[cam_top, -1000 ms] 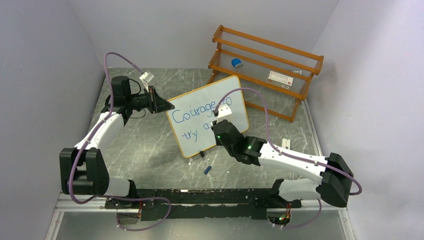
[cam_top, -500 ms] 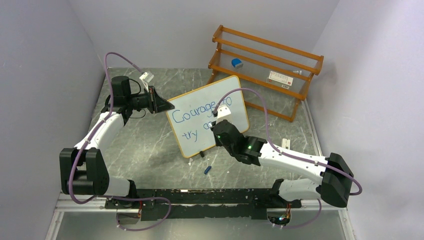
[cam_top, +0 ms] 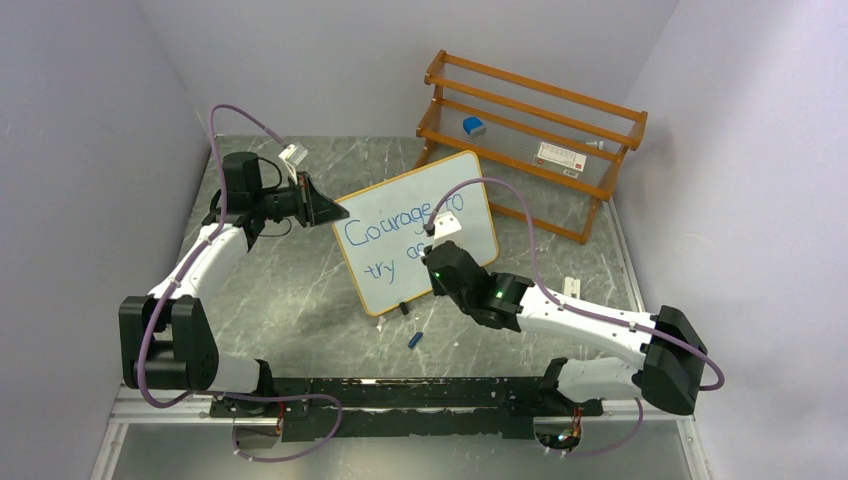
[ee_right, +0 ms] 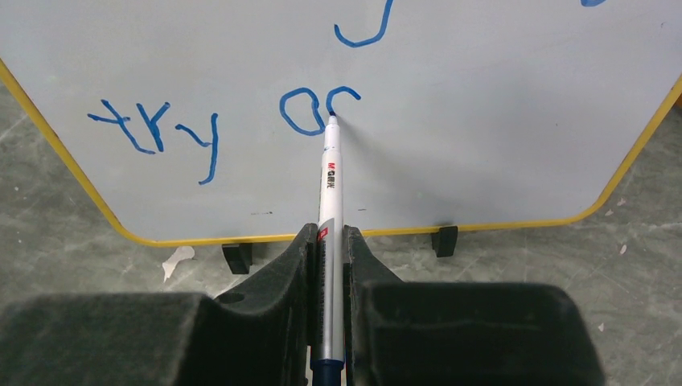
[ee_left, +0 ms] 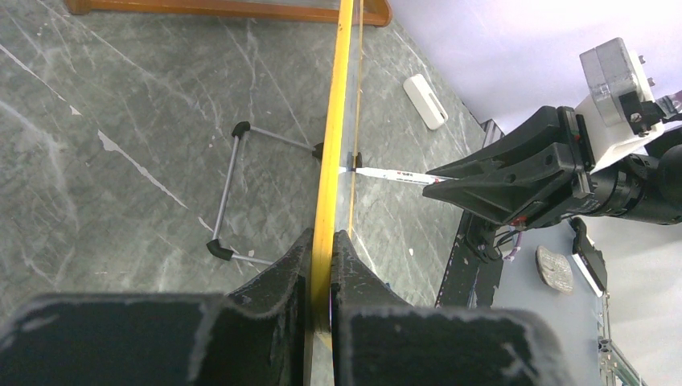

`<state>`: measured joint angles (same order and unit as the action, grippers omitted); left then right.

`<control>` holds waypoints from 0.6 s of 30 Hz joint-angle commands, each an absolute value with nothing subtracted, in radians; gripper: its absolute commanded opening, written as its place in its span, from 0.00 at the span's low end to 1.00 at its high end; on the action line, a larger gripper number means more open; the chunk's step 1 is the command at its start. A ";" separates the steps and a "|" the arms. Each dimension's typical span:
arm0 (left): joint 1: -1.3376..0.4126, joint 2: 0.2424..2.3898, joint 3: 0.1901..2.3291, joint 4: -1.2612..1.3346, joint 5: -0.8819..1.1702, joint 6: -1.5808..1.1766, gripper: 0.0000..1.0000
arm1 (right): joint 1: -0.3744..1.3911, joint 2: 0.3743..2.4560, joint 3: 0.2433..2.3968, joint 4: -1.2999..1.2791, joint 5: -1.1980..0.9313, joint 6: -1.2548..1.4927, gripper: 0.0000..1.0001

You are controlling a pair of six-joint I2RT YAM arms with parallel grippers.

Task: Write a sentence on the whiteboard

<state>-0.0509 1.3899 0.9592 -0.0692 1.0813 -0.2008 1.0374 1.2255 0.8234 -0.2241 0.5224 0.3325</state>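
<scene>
Top view, whiteboard (cam_top: 388, 285): propped at a lean in the middle of the grey marbled desk (cam_top: 300, 290), with an orange frame all round.
Top view, sentence (cam_top: 385, 232): blue marker writing on the whiteboard. "Courage" and a little more are on the upper line, "try" and the start of another word on the lower. The right arm covers the rest.
Top view, left fingers (cam_top: 322, 208): at the whiteboard's left edge, clenched on its frame.
Top view, right fingers (cam_top: 440, 264): in front of the whiteboard's lower line, close to its face.
Top view, wooden rack (cam_top: 530, 110): behind the whiteboard, off to its right.
Top view, small blue piece (cam_top: 414, 339): lying on the desk just in front of the whiteboard's bottom edge.
Left wrist view, grip: both black fingers are pinched tight on the whiteboard's yellow-orange edge, which runs straight up the picture.
Left wrist view, wire stand (ee_left: 233, 193): behind the whiteboard, its feet on the desk.
Left wrist view, marker (ee_left: 394, 174): a white barrel reaching out of the right fingers, with its tip against the whiteboard's face.
Right wrist view, grip: the right fingers are clamped on the marker's barrel, and the marker points straight at the whiteboard.
Right wrist view, marker tip: touching the whiteboard at the end of a half-drawn blue letter, just after a round one and to the right of "try".
Right wrist view, black clip feet (ee_right: 443, 240): under the whiteboard's bottom frame, resting on the desk.
</scene>
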 commanded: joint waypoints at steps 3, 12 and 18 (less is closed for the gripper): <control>-0.081 1.428 0.953 -0.143 1.002 -0.146 0.05 | 1.033 1.235 0.813 -0.272 0.531 0.340 0.00; -0.081 1.426 0.951 -0.142 1.000 -0.146 0.05 | 1.032 1.239 0.816 -0.272 0.572 0.345 0.00; -0.081 1.425 0.951 -0.143 1.000 -0.146 0.05 | 1.028 1.235 0.816 -0.256 0.592 0.347 0.00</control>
